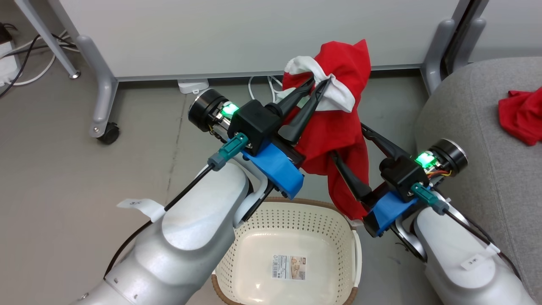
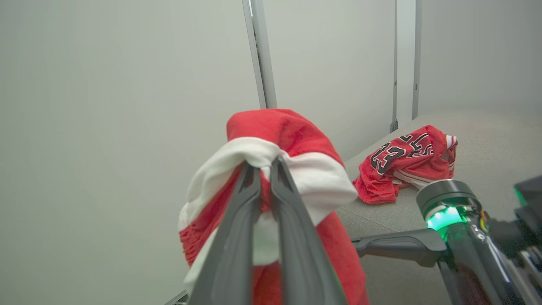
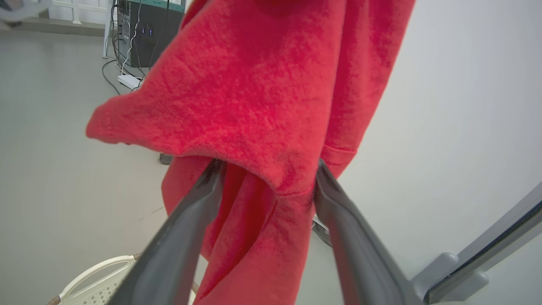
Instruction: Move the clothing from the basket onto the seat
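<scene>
Head view shows you the red garment [image 1: 338, 127] hanging in the air above the cream basket [image 1: 262, 228]. Its white band is pinched in the left gripper [image 1: 320, 81], whose fingers are pressed together on it. The loose cloth drapes down over the right gripper [image 3: 269, 165], whose fingers stand wide apart on either side, clamping nothing. The red jersey [image 2: 406, 161], with black-and-white numbers, lies crumpled on the grey seat [image 1: 465, 110] at the robot's right. Below, you have a grey floor [image 1: 63, 169]. Behind stands a white panel [image 1: 254, 34] on a wheeled leg [image 1: 103, 110], with cables [image 1: 25, 63] beside it.
</scene>
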{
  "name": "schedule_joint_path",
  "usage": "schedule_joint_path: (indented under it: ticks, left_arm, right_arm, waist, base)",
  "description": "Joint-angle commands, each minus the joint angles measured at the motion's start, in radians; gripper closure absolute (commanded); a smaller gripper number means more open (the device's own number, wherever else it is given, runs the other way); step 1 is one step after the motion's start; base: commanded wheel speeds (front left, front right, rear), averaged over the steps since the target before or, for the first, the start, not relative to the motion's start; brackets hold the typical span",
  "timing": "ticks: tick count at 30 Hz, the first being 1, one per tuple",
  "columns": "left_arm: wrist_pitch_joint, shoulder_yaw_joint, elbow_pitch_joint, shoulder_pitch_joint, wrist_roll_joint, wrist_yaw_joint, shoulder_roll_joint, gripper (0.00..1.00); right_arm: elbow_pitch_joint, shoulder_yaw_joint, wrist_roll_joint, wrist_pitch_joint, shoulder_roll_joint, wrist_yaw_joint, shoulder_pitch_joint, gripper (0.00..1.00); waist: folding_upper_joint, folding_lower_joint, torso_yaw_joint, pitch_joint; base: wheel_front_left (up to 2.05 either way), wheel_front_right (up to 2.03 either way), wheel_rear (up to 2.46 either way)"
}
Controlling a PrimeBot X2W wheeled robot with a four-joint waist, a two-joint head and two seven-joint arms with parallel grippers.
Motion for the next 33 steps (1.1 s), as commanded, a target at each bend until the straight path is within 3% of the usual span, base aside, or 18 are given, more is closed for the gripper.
schedule_joint_path:
  ticks: [1, 8, 9, 11, 33]
  left_arm:
    - [-0.004, -0.004, -0.003, -0.017, 0.000, 0.000, -0.003, 1.00]
    - [-0.008, -0.017, -0.006, -0.020, -0.002, -0.003, -0.012, 1.00]
    - [-0.007, -0.018, -0.006, -0.019, -0.003, -0.003, -0.012, 1.00]
    - [-0.008, -0.019, -0.004, -0.020, -0.004, -0.003, -0.012, 1.00]
    - [-0.013, -0.014, 0.000, -0.024, 0.000, 0.006, -0.004, 1.00]
  right_arm:
    - [0.014, 0.006, 0.007, -0.004, 0.008, 0.000, -0.027, 0.00]
    - [0.045, -0.018, 0.014, -0.004, 0.051, 0.000, -0.064, 0.00]
    - [0.046, -0.025, 0.014, -0.004, 0.058, 0.000, -0.064, 0.15]
    - [0.047, -0.029, 0.013, -0.004, 0.067, 0.000, -0.059, 1.00]
    - [0.025, -0.056, 0.026, -0.004, 0.082, 0.000, -0.034, 1.00]
  waist:
    - [-0.0001, 0.0000, 0.004, 0.002]
    - [-0.0001, 0.0000, 0.018, 0.008]
    - [-0.0001, 0.0000, 0.020, 0.008]
    - [-0.0001, 0.0000, 0.023, 0.010]
    - [-0.0001, 0.0000, 0.018, 0.017]
  base:
    - [0.00, 0.00, 0.00]
    - [0.00, 0.00, 0.00]
    - [0.00, 0.00, 0.00]
    - [0.00, 0.00, 0.00]
    - [0.00, 0.00, 0.00]
